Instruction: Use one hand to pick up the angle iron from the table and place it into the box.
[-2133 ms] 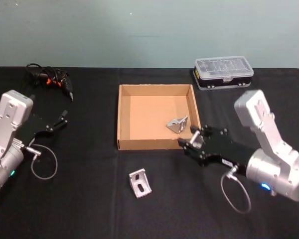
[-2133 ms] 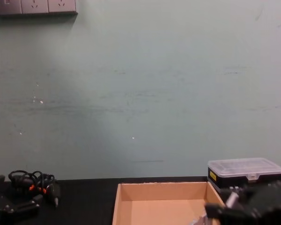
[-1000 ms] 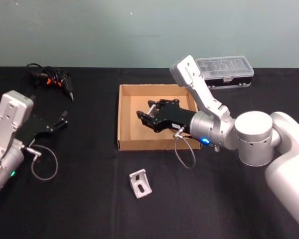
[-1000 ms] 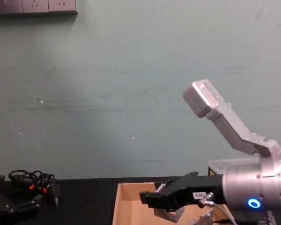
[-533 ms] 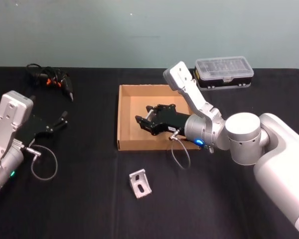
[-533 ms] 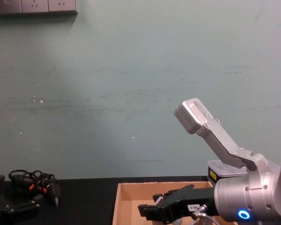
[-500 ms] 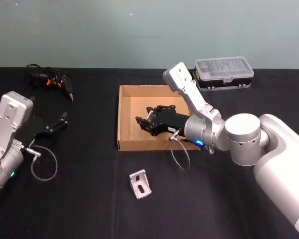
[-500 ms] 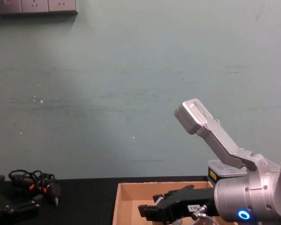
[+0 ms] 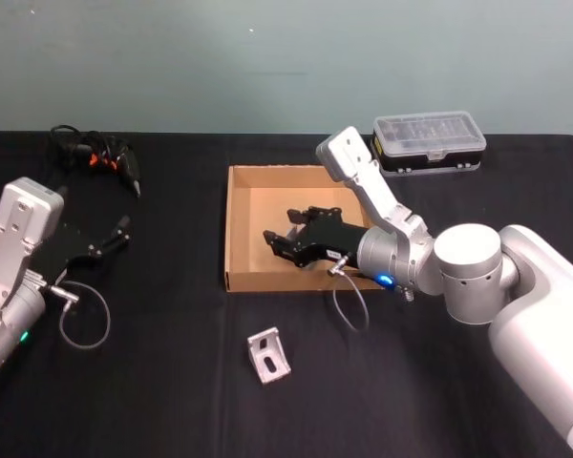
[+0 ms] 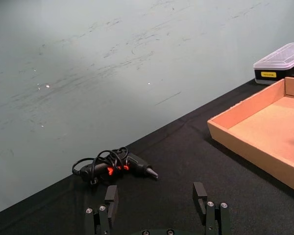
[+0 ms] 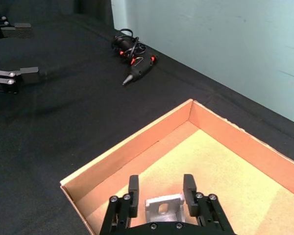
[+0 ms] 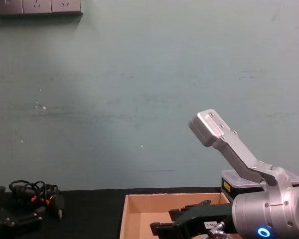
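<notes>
A workshop or lab bench: black tabletop (image 9: pixel 172 401) against a scuffed pale-green wall (image 12: pixel 139 99) with sockets (image 12: pixel 37 7). Left of the cardboard box (image 9: pixel 267 279) lies a corded hand tool (image 9: pixel 100 157); behind it to the right, a clear-lidded parts case (image 9: pixel 428 141).

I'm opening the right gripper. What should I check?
1. Angle iron loose in the right gripper: ok.
2. Right gripper inside the walls of the box: ok.
3. Angle iron resting on the box floor: cannot tell.
4. Left gripper open, parked apart from the box: ok.
5. Second angle iron lies on the table, not boxed: not ok.
</notes>
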Robot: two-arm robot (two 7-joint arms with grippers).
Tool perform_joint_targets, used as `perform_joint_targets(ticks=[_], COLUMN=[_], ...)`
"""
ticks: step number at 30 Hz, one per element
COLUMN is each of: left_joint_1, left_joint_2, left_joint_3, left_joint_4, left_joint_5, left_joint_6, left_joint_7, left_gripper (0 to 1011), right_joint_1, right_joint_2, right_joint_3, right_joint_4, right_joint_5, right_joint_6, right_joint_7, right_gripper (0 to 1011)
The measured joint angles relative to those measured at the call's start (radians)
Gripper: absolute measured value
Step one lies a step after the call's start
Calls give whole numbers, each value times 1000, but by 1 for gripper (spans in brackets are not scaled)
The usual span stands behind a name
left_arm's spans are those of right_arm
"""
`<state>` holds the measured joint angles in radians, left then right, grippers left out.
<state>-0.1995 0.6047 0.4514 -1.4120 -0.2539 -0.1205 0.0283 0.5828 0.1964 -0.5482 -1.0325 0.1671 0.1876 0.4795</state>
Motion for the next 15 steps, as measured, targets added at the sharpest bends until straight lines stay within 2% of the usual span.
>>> perform_joint_targets(ticks=[9,15], left_joint_1=[0,0], left_joint_2=[0,0], left_joint_3=[0,0], left_joint_4=[0,0], left_joint_5=[0,0], left_joint_6=[0,0], left_joint_7=[0,0], left_gripper=[1000,1000], right_joint_1=[-23,-61], right_joint_2=[12,40], right_joint_3=[20,40], right_joint_4=[-47,-131], right_joint_5=[-2,8], right_joint_6=[1,-2], right_joint_7=[-16,-20], right_gripper=[826,990])
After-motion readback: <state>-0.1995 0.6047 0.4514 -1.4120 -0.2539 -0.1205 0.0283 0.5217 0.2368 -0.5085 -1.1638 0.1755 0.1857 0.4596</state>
